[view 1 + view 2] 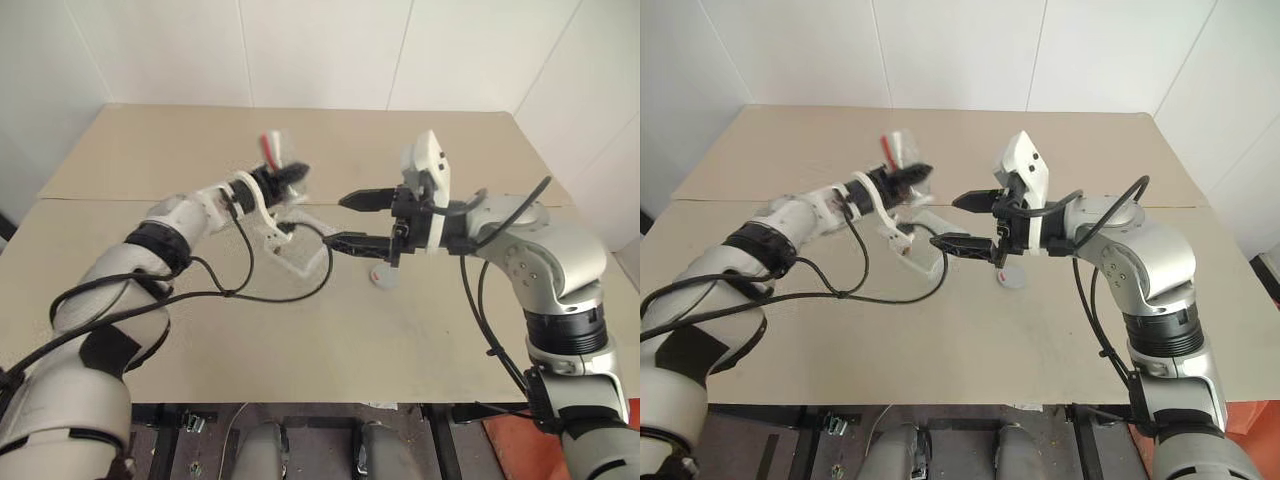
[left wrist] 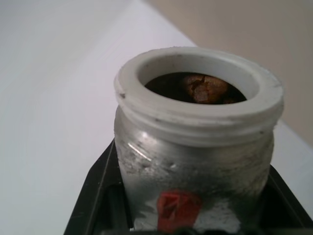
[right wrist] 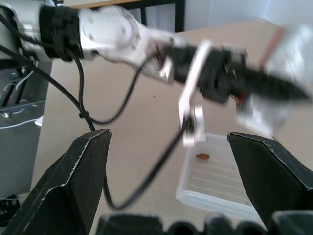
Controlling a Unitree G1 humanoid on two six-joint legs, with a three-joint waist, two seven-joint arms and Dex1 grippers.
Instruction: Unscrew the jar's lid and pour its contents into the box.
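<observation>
Left wrist view: left end effector (image 1: 292, 177) grips the open jar (image 2: 195, 142).

The jar (image 2: 195, 161) looks like clear greyish plastic, scuffed and slightly glossy, with a smooth matt white threaded rim. The box (image 3: 220, 181) is translucent white ribbed plastic. The counter (image 1: 300, 340) is matt beige, board-like. Claw fingers (image 3: 68, 181) look matt black plastic.

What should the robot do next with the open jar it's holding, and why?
Probably keep tipping the jar over the box. The left gripper holds it with the lid already off and lying on the table. Brown contents are inside the jar, while one small bit lies in the box, so the pour looks unfinished.
</observation>
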